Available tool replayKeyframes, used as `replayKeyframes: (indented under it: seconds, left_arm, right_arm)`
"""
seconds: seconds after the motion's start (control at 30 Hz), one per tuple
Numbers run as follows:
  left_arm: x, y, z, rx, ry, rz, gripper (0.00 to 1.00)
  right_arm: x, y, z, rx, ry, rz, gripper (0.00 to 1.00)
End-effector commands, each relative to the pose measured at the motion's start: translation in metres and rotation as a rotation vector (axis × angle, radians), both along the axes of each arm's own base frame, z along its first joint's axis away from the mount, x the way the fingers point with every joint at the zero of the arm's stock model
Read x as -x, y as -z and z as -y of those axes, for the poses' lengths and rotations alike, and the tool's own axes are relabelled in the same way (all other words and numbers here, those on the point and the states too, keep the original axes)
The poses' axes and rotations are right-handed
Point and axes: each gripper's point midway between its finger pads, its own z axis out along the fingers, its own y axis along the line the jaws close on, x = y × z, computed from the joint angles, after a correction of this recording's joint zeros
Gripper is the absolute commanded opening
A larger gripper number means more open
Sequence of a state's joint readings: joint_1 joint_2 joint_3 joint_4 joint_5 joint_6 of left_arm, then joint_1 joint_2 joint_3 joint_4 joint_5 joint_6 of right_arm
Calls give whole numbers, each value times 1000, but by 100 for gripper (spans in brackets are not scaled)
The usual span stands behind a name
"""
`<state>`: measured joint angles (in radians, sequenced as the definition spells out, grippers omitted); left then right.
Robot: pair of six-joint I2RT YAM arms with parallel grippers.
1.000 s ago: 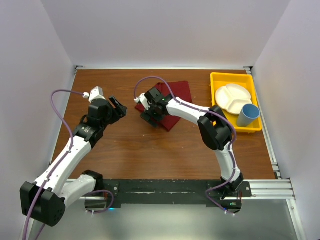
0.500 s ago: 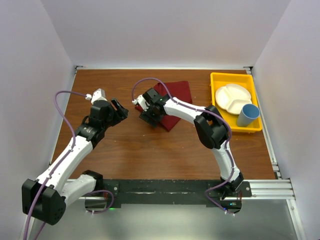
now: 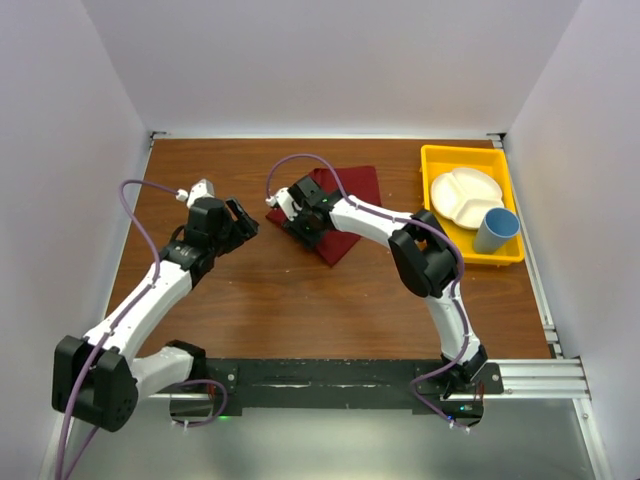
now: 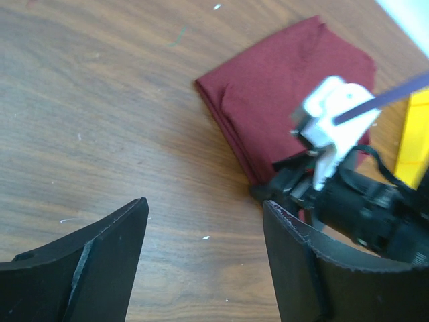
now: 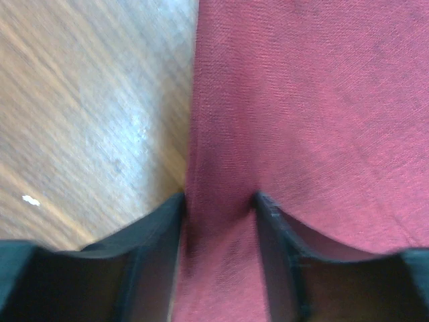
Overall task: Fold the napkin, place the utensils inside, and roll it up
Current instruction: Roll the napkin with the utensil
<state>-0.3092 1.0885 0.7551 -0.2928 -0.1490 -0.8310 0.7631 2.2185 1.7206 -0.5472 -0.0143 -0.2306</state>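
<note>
Maroon cloth, the napkin [image 3: 358, 185], lies folded flat on the wooden counter [image 3: 300, 300] toward the back. It sits near a yellow tray [image 3: 437, 158], to the tray's left. The tray holds a white divided plate [image 3: 465, 195] and a blue cup [image 3: 496, 230].

The right arm [image 3: 365, 215] reaches over the napkin's near-left part, with its jaws down on the cloth. From the right wrist camera, the two dark fingers [image 5: 147, 268] stand about half closed. A narrow ridge of the napkin [image 5: 301, 100] fills the gap between them and touches both inner faces, so the cloth is pinched at its folded edge. Bare counter [image 5: 87, 100] shows just beside that edge.

The left arm [image 3: 160, 285] holds its jaws above the counter to the left of the napkin and apart from it. In the left wrist view the fingers [image 4: 94, 268] are spread wide, with only wood grain [image 4: 100, 100] between them and nothing gripped. Beyond them lies the napkin [image 4: 281, 87], its layered edge facing the camera.
</note>
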Motion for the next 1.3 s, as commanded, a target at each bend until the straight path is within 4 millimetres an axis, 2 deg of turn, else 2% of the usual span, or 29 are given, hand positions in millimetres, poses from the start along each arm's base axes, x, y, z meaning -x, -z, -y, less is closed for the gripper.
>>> replayKeyframes:
  seconds: [0.0,0.2,0.23,0.27,0.33,0.37,0.4,0.67,0.77,0.8,1.03,1.07,1.13,1.27]
  left_arm:
    - [-14,6,4,83,-16,-5,75]
    - [-19,47,8,260,-26,-95,77]
    - [-20,60,12,306,-29,-131,77]
    - [-27,59,18,356,-10,-93,77]
    - [-27,75,32,437,33,-148,77]
    - [-31,74,40,468,62,-145,77]
    - [-32,85,44,489,59,-180,78]
    - [-40,87,60,560,47,-137,78]
    - [-43,97,65,585,17,-178,79]
    - [-43,106,66,593,-7,-211,79]
    - [-60,121,79,581,-44,-238,80]
    - [-64,119,84,580,-36,-235,80]
    - [-63,132,84,561,-65,-275,78]
    - [-60,149,76,487,-121,-306,70]
  right_arm:
    - [26,49,18,49,30,-139,42]
    - [44,52,8,-29,44,-221,26]
    - [47,55,9,-36,55,-231,25]
    - [51,56,7,-48,50,-247,22]
    - [55,58,7,-66,51,-258,20]
    - [56,57,6,-76,50,-265,18]
    - [58,57,4,-85,47,-269,17]
    - [61,54,1,-115,32,-293,15]
    - [60,52,1,-127,31,-292,14]
    - [61,53,1,-132,32,-295,14]
    - [61,51,2,-133,32,-286,14]
    - [61,51,3,-133,32,-286,13]
    - [60,48,3,-138,29,-280,13]
    - [59,43,1,-150,16,-269,13]
